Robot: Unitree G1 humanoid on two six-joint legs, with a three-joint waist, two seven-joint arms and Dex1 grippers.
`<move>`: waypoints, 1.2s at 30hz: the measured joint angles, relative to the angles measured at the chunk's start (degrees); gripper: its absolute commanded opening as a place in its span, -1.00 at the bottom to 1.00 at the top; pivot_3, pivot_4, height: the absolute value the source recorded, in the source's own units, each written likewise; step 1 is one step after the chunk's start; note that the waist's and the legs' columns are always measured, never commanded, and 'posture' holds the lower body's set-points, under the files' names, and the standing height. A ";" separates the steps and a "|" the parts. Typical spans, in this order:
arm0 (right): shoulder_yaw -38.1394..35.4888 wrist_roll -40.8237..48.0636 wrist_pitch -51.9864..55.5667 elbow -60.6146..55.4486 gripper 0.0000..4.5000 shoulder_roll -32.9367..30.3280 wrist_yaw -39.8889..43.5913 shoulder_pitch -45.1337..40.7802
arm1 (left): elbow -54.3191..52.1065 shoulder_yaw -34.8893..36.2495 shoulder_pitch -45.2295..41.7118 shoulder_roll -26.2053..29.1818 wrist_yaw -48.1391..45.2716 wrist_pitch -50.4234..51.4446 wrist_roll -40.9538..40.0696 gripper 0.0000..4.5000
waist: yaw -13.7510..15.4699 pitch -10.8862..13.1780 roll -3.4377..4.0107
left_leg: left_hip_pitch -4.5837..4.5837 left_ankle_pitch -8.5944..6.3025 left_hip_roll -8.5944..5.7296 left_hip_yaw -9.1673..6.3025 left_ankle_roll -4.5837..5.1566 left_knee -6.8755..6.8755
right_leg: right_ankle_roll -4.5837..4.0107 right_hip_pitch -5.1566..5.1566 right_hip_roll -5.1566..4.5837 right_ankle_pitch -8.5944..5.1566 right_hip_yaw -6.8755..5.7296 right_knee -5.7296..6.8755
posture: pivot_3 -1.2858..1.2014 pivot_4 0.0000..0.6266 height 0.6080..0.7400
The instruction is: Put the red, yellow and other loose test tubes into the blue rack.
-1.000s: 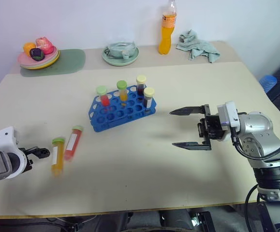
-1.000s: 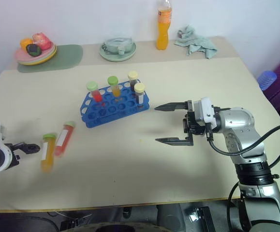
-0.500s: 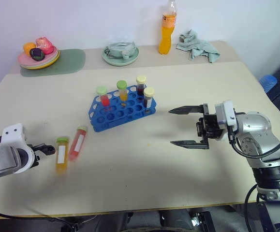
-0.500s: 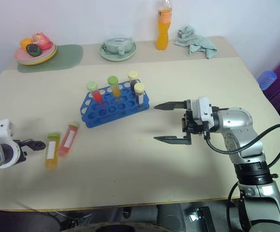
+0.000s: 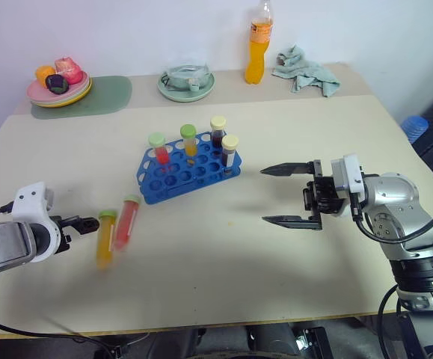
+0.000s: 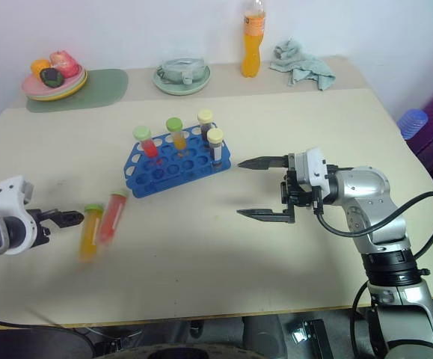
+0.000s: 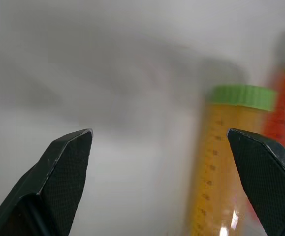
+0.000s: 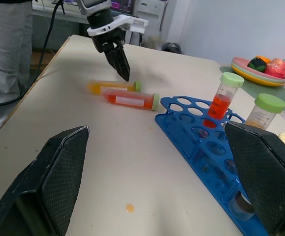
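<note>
Two loose tubes lie side by side on the desk (image 5: 223, 269), a little way short of the blue rack (image 5: 190, 173) on its near-left side: the yellow-orange tube (image 5: 106, 238) and, just beside it toward the rack, the red tube (image 5: 127, 221), both with green caps pointing roughly toward the rack. Four capped tubes already stand in the rack, three in its far row of holes and one nearer, and most of its nearer holes are free. The left gripper (image 5: 89, 223) sits right by the yellow-orange tube's cap end, on the side away from the rack, its jaws spread wide and empty; in the left wrist view that tube (image 7: 226, 167) lies near one fingertip with the red one behind it, nothing between the pads yet. The right gripper (image 5: 285, 196) hangs over the desk on the rack's other side, jaws wide apart and holding nothing. These tubes look like light, rigid plastic cylinders with smooth walls, so they will likely roll at a nudge and slip under a glancing pinch. The safest hold seems to be across the barrel, just below the cap, where the wider cap gives a stop against sliding. As the two lie almost touching, a jaw has little room between them, and pressing in may push the red one aside.
</note>
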 measured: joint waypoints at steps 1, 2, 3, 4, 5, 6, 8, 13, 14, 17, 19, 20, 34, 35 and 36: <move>0.00 0.00 0.06 0.00 0.99 0.00 -0.01 -0.01 | -0.12 0.05 0.19 0.39 -0.75 0.01 0.00 1.00 | 0.03 0.00 0.00 | 0.00 0.00 0.00 0.00 0.00 0.00 | 0.00 0.00 0.00 0.00 0.00 0.00 | 0.03 -0.52 1.00; 0.00 0.00 0.11 0.00 0.99 0.00 -0.02 -0.05 | -0.10 0.06 0.37 0.61 -1.24 0.00 0.00 1.00 | 0.03 0.00 0.00 | 0.00 0.00 0.00 0.00 0.00 0.00 | 0.00 0.00 0.00 0.00 0.01 0.00 | 0.03 -0.52 1.00; 0.00 0.00 0.18 0.00 0.99 0.00 -0.03 -0.06 | -0.10 0.05 0.42 0.65 -1.50 -0.02 0.00 1.00 | 0.05 0.00 0.00 | 0.00 0.00 0.00 0.01 0.00 0.00 | 0.00 0.00 0.00 0.00 0.01 0.00 | 0.03 -0.52 1.00; 0.00 0.00 0.25 0.00 0.99 0.00 -0.03 -0.08 | -0.11 -0.02 0.36 0.65 -1.75 -0.08 0.00 1.00 | 0.07 0.00 0.00 | -0.01 0.00 0.00 0.01 0.00 0.00 | 0.00 0.00 0.00 0.00 0.01 0.00 | 0.03 -0.52 1.00; 0.00 0.00 0.30 -0.02 0.99 0.00 -0.07 -0.10 | -0.11 -0.41 0.01 0.65 -1.80 -0.20 0.01 1.00 | 0.08 0.00 0.00 | -0.01 0.00 0.00 0.01 0.00 0.00 | 0.00 0.00 0.00 0.00 0.01 0.00 | 0.03 -0.52 1.00; 0.01 0.00 0.31 -0.07 0.99 0.00 -0.11 -0.14 | -0.22 -0.75 -0.44 0.63 -1.82 -0.26 0.00 1.00 | 0.09 0.00 0.00 | -0.01 -0.01 0.00 0.01 -0.01 0.00 | 0.00 0.00 0.00 0.00 0.01 0.00 | 0.03 -0.52 1.00; 0.01 0.00 0.32 -0.35 0.99 0.00 -0.25 -0.14 | -0.24 -1.91 -1.17 0.54 -1.58 -0.57 0.01 1.00 | 0.09 0.00 0.00 | -0.01 0.00 0.00 0.01 -0.01 0.01 | 0.00 0.00 0.00 0.00 0.01 0.00 | 0.03 -0.52 1.00; -0.01 0.00 0.34 -1.60 0.99 -0.02 -0.50 -0.13 | -1.15 -4.40 -3.39 -0.87 -1.96 -1.07 0.00 1.00 | 0.05 0.00 0.00 | -0.01 0.00 0.00 0.01 0.00 0.01 | 0.02 0.00 0.00 0.01 0.01 0.00 | 0.03 -0.52 1.00; -0.02 0.00 0.35 -1.60 0.99 -0.02 -0.54 -0.13 | -1.12 -4.58 -3.65 -0.87 -1.98 -1.09 0.00 1.00 | 0.00 0.00 0.00 | -0.01 0.00 0.00 0.01 0.00 0.01 | 0.03 -0.01 0.00 0.02 0.01 0.00 | 0.03 -0.52 1.00; -0.10 0.00 0.37 -1.68 0.99 -0.07 -0.85 0.03 | -0.88 -5.56 -4.68 -0.87 -1.93 -1.09 0.00 1.00 | 0.07 0.00 0.00 | -0.02 0.01 0.00 0.02 0.02 0.01 | 0.07 -0.02 0.00 0.04 0.02 0.00 | 0.03 -0.52 1.00; -0.13 0.00 0.38 -1.76 0.99 -0.11 -1.00 0.23 | -0.76 -6.91 -5.78 -0.87 -1.50 -1.09 0.00 1.00 | 0.10 0.00 0.00 | -0.02 0.01 0.00 0.02 0.02 0.02 | 0.11 -0.01 0.00 0.06 0.02 0.00 | 0.03 -0.52 1.00; -0.14 0.00 0.38 -1.84 0.99 -0.13 -1.05 0.28 | -0.70 -7.56 -5.82 -0.87 -1.16 -1.08 0.00 1.00 | 0.10 0.00 0.00 | -0.02 0.01 -0.01 0.02 0.02 0.03 | 0.12 -0.01 0.00 0.07 0.02 0.00 | 0.03 -0.52 1.00; -0.30 0.04 0.43 -3.43 1.00 -0.53 -2.04 1.88 | 2.37 -11.32 -8.97 -4.36 7.18 -1.57 -0.19 0.65 | 0.16 -0.03 0.05 | -0.01 0.04 0.00 0.01 0.00 0.09 | 0.15 0.00 0.00 0.09 0.01 0.09 | 0.03 -0.52 1.00; -0.30 0.04 0.43 -3.55 1.00 -0.52 -2.08 2.00 | 2.81 -11.31 -9.24 -4.73 8.13 -1.57 -0.19 0.43 | 0.20 -0.03 0.05 | -0.01 0.04 0.00 0.01 0.00 0.12 | 0.15 0.01 0.00 0.09 0.01 0.10 | 0.03 -0.52 1.00; -0.30 0.04 0.43 -3.64 1.00 -0.52 -2.09 2.08 | 3.14 -11.30 -9.28 -4.74 8.69 -1.58 -0.16 0.20 | 0.22 -0.03 0.05 | -0.01 0.04 0.00 0.01 0.00 0.13 | 0.15 0.01 0.00 0.09 0.01 0.10 | 0.03 -0.52 1.00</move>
